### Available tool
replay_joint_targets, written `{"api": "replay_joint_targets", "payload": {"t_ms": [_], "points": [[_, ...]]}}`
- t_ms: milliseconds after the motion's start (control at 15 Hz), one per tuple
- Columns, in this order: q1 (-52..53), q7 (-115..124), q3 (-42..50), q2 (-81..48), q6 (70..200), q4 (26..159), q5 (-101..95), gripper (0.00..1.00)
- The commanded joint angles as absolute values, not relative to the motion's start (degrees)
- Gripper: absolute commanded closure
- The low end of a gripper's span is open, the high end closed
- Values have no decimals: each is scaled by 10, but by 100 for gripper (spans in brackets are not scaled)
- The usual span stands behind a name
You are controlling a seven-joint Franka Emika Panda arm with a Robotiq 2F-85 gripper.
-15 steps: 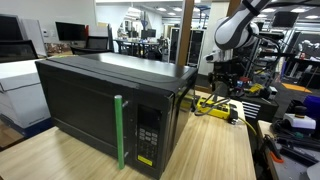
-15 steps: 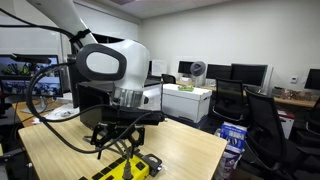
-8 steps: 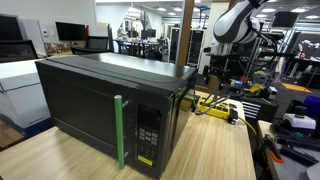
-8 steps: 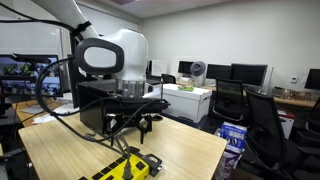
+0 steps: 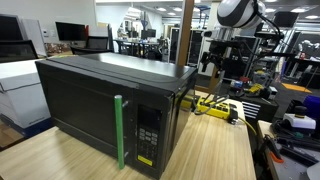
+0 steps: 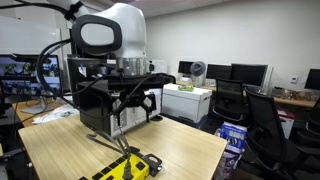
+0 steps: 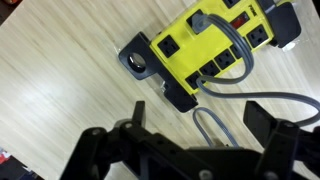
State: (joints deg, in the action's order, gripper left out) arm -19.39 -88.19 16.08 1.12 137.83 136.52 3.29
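We see our gripper [image 6: 134,107], jaws spread wide and empty, high above the power strip [image 7: 215,45] beside the microwave [image 5: 100,100]; nothing grasped yet.

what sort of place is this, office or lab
Probably a robotics lab set in an open office: rows of monitors on desks, office chairs, and a wooden table holding a microwave and a yellow power strip.
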Motion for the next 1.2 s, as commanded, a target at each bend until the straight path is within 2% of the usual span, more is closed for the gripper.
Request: {"api": "replay_joint_targets", "payload": {"t_ms": [0,200,467,867,1133], "points": [[-185,-784,163,36,1310,1343,-39,0],[-180,-663,160,32,1206,1304,-86,0],[-176,-541,164,15,1172,1286,-67,0],[-185,-399,178,-22,1267,1344,-7,0],[-186,-348,176,-26,1404,1391,47,0]]}}
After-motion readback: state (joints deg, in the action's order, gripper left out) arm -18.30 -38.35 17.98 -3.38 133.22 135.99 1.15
